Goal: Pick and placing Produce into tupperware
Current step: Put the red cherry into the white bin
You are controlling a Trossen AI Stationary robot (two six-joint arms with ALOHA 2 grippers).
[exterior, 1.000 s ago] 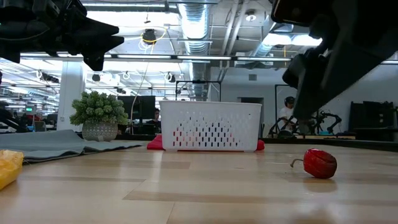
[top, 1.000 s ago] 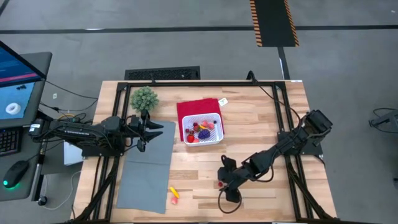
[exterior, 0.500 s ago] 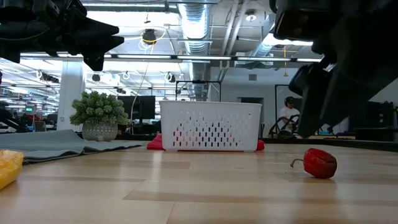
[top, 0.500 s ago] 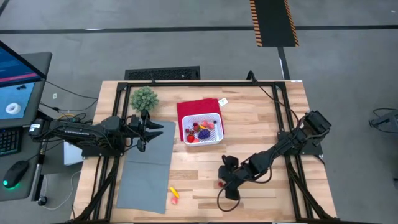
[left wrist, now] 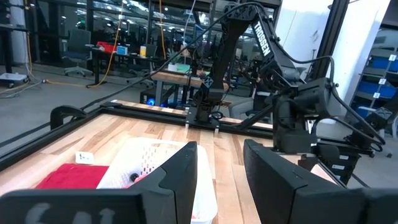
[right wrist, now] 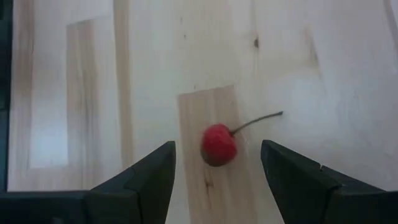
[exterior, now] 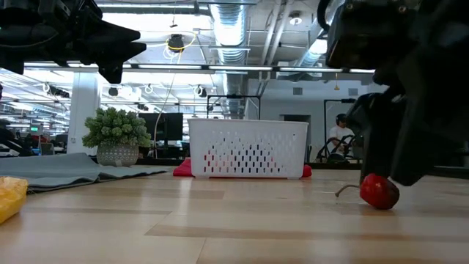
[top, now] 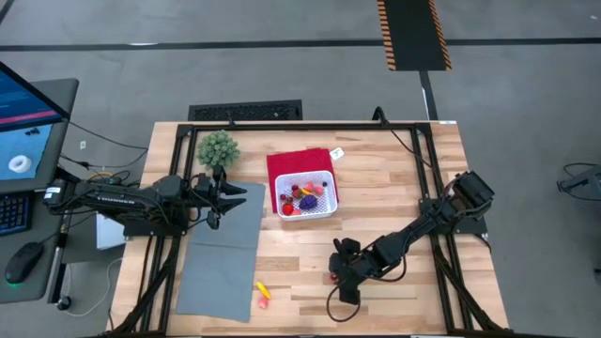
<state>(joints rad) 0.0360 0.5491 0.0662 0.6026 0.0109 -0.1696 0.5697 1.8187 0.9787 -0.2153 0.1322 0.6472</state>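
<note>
Right claw (right wrist: 217,168) hung spread wide around a small red cherry-like toy fruit (right wrist: 218,145) near the tabletop's front edge; picking was underway. Next, probably lower, close, carry to white latticed basket (top: 328,208).

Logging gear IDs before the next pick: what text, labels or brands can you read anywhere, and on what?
"TROSSEN": white letters along the right arm, seen in the left wrist view.
White lettering on the left arm in the high view: too small to read.
Small white tag beside the red cloth: has a mark, unreadable.
Monitor left of the table: nothing legible.
No text on the basket or cherry.
</note>
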